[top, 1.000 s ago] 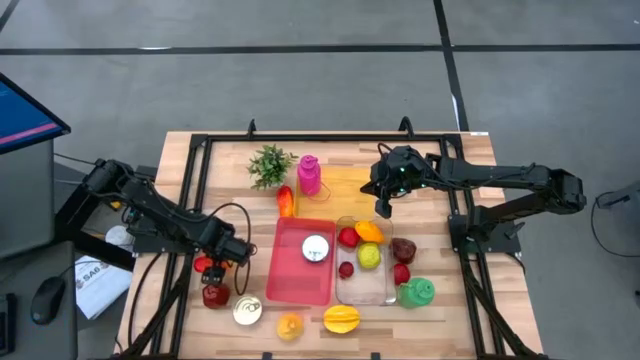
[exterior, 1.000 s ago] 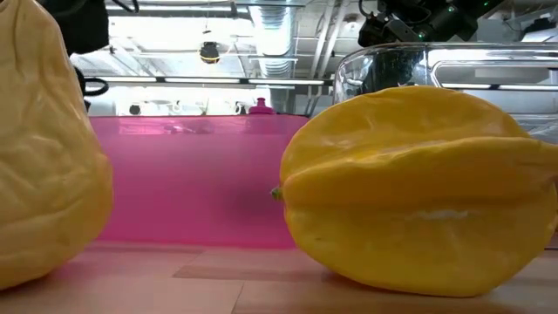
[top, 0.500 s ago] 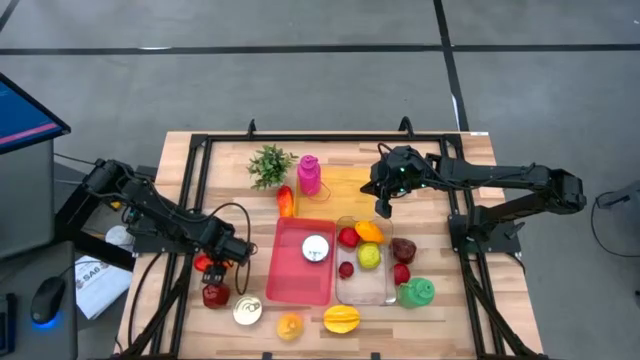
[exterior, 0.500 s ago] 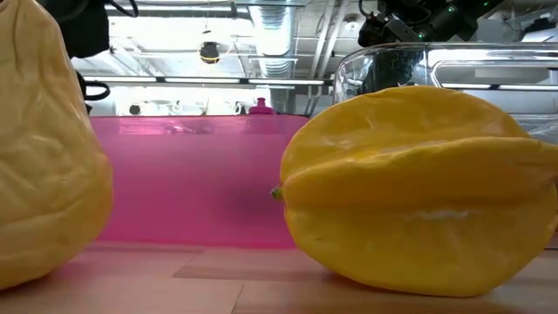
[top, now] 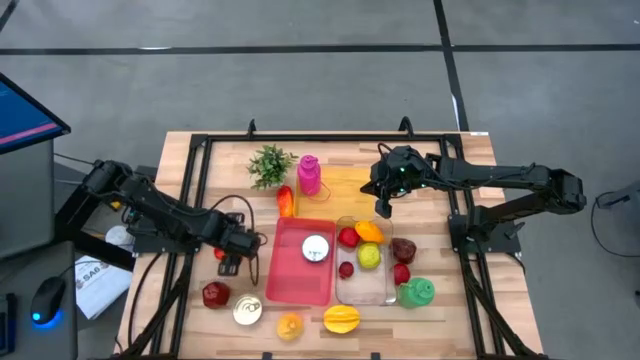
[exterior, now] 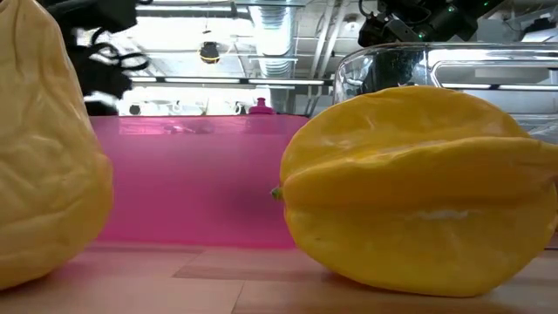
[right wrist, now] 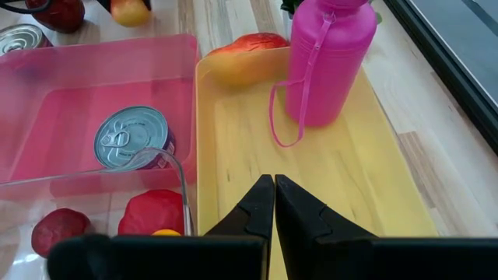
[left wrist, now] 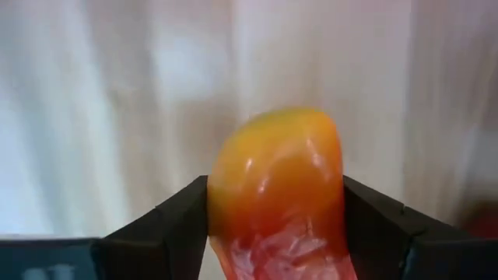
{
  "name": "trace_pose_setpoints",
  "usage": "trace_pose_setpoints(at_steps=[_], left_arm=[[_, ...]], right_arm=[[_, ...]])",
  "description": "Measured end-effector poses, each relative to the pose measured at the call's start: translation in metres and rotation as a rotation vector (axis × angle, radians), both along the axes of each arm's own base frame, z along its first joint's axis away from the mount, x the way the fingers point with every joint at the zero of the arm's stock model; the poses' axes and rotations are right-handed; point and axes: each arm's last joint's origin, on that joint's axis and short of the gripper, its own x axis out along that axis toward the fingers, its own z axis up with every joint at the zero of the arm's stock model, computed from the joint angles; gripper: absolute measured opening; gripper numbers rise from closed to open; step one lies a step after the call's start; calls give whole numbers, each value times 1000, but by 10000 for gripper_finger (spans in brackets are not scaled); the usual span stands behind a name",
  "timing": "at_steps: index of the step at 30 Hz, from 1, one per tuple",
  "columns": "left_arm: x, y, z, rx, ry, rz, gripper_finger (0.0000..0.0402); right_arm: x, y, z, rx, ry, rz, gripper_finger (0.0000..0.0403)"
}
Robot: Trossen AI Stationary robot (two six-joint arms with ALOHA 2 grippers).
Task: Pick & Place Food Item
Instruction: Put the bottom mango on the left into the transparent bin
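Fruit is sitting between the two dark fingers (left wrist: 167,225) of the left pincer (top: 232,252), an orange-and-red food item (left wrist: 276,194) that fills the middle of the left wrist view with a pad pressing on each flank. Its long axis is running along the line of the fingers, so the pincer is clamping it across the narrow way. In the high view that pincer is hovering in the lower left of the frame, just left of the pink bin (top: 297,262), and the fruit is showing only as a small red spot at its tip.

The relation that matters is this: the pink bin is lying directly to the picture's right of the loaded pincer, with the clear tray (top: 364,280) beyond it, so any placing there is probably a short sideways carry. Which container is meant I cannot tell.

The right pincer (right wrist: 274,204) is waiting with its fingers pressed together, gripping nothing, above the yellow tray (right wrist: 327,179) in the upper centre-right of the high view, near the pink bottle (right wrist: 327,58). The left arm is clearly the nearer one.
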Motion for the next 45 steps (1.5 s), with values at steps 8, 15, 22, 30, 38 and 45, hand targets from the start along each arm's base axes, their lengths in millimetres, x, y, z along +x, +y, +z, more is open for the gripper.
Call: trace_pose_setpoints(at_steps=[8, 15, 22, 30, 38, 45], left_arm=[[18, 21, 38, 105, -188, 97, 230], [24, 41, 81, 113, -556, 220, 234], [34, 56, 122, 131, -963, 202, 232], [57, 66, 147, 277, -1269, 105, 232], [101, 86, 132, 233, -1430, 81, 238], [127, 103, 117, 136, -1577, -8, 238]], right_arm=[[-1, 1, 2, -1, -6, 2, 11], [-8, 2, 10, -10, -41, 3, 11], [-16, 4, 23, -28, -108, 2, 11], [-29, 13, 41, -48, -194, 23, 11], [-49, 25, 67, -89, -346, 64, 11], [-47, 29, 79, -119, -470, 88, 11]])
